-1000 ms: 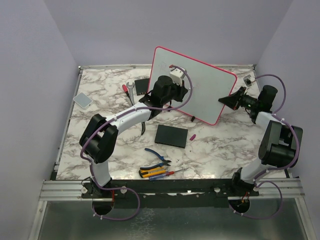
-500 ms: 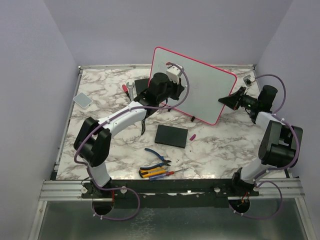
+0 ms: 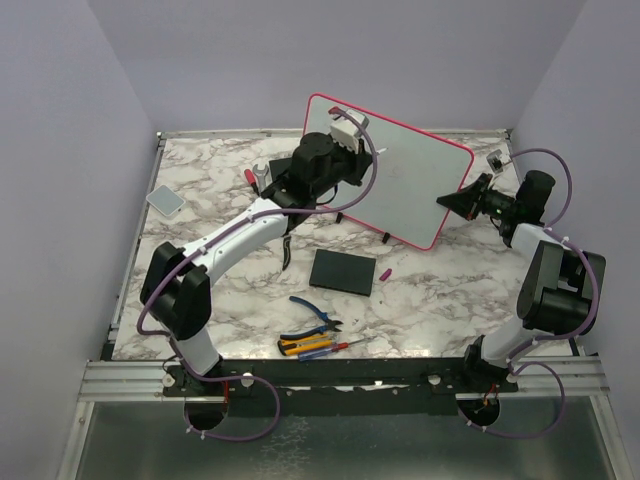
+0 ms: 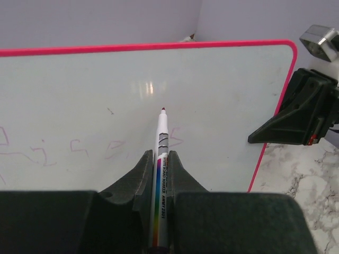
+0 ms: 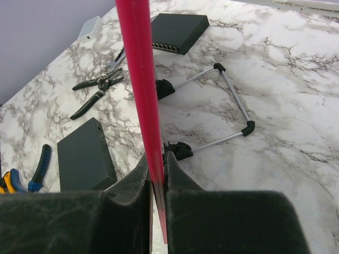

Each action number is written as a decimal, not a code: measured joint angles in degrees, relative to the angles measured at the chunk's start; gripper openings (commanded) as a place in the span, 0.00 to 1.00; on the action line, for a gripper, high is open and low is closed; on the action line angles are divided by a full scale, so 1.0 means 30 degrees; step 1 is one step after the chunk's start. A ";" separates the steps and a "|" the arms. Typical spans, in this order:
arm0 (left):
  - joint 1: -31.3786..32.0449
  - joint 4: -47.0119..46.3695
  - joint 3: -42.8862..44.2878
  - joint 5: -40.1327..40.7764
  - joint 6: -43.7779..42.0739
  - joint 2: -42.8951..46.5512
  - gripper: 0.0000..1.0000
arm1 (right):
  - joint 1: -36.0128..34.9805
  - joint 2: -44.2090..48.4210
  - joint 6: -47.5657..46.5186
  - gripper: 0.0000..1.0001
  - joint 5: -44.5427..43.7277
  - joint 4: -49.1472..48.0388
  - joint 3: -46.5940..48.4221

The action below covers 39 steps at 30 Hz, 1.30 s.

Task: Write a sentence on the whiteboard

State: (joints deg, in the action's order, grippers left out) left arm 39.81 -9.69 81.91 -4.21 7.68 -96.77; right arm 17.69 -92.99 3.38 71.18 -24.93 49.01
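The whiteboard (image 3: 410, 170) stands tilted at the back of the table, pale with a pink-red frame. It fills the left wrist view (image 4: 212, 79). Faint pinkish lettering of the sentence (image 4: 79, 151) runs across its lower left. My left gripper (image 3: 352, 172) (image 4: 160, 159) is shut on a white marker (image 4: 161, 143), its red tip off the board surface. My right gripper (image 3: 447, 200) (image 5: 157, 164) is shut on the board's red frame edge (image 5: 139, 79) at the right side. The right gripper shows at the board's edge in the left wrist view (image 4: 296, 114).
A flat black slab (image 3: 343, 271) lies in front of the board. Pliers (image 3: 317, 312) and screwdrivers (image 3: 320, 346) lie near the front edge. A grey pad (image 3: 165, 199) lies at the left. A black box (image 3: 285, 170) and wrench (image 3: 262, 175) sit behind the left arm. A pink cap (image 3: 385, 272) lies on the marble.
My left arm has moved almost straight up in front of the board, carrying the marker higher, clear of its surface. The right arm and the board have not moved.
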 measured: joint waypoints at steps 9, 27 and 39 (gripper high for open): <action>0.0583 -0.0095 0.1370 0.0022 0.0000 -0.1056 0.00 | 0.0000 0.0000 0.0000 0.01 0.0000 0.0000 0.0000; 0.0656 -0.0299 0.1552 0.0219 0.0000 -0.1559 0.00 | 0.0000 0.0000 0.0007 0.01 0.0000 -0.0007 0.0000; 0.0772 -0.0437 0.1545 0.0240 -0.0160 -0.1865 0.00 | -0.0007 0.0000 0.0022 0.01 0.0007 -0.0022 0.0000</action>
State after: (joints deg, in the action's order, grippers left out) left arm 42.13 -11.00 86.54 -3.49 7.20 -102.37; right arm 17.67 -92.99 3.44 71.20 -24.99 49.01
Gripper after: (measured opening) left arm 0.113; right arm 0.076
